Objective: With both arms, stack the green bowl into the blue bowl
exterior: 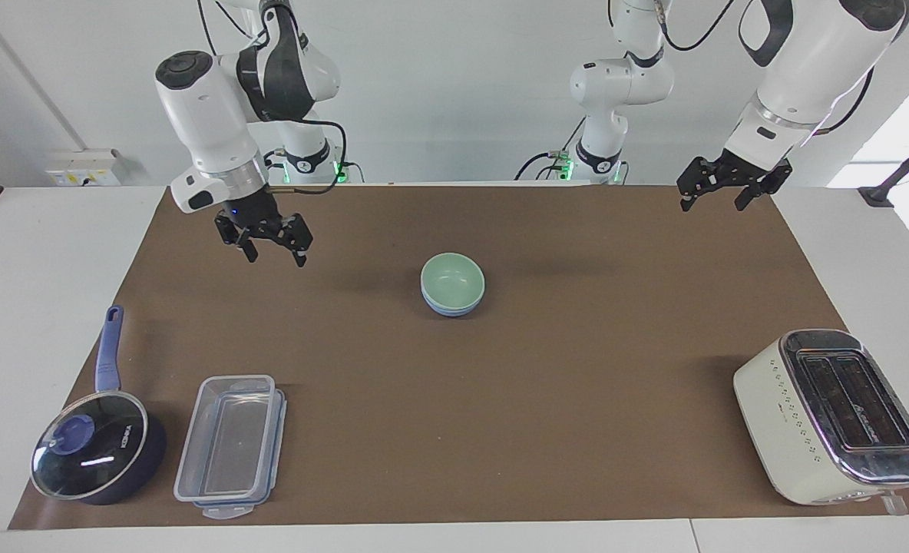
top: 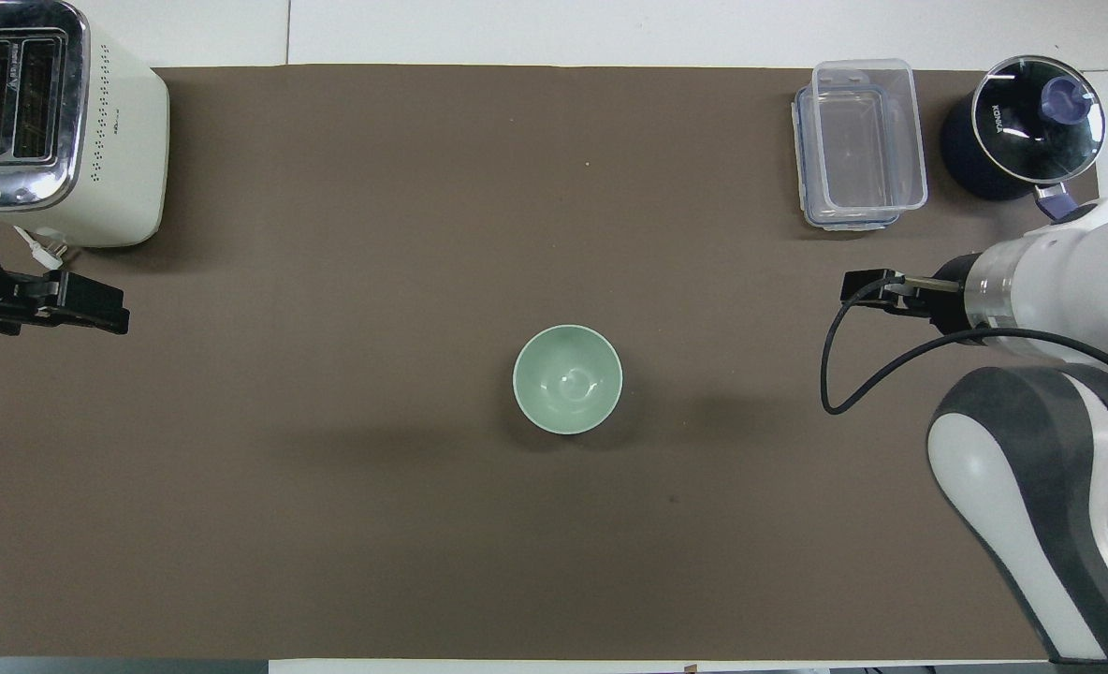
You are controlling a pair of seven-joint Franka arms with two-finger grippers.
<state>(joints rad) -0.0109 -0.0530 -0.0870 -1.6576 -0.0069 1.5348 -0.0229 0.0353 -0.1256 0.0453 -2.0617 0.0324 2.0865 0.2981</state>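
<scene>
The green bowl [exterior: 453,278] sits nested in the blue bowl [exterior: 448,309] at the middle of the brown mat. Only the blue bowl's lower wall shows under the green rim. In the overhead view the green bowl [top: 567,378] covers the blue one. My right gripper [exterior: 276,256] is open and empty, up over the mat toward the right arm's end, well apart from the bowls; it also shows in the overhead view [top: 861,288]. My left gripper [exterior: 712,202] is open and empty, raised and waiting over the mat's edge at the left arm's end [top: 86,314].
A cream toaster [exterior: 831,415] stands farther from the robots at the left arm's end. A clear lidded container [exterior: 228,445] and a dark blue lidded saucepan [exterior: 94,453] stand farther out at the right arm's end.
</scene>
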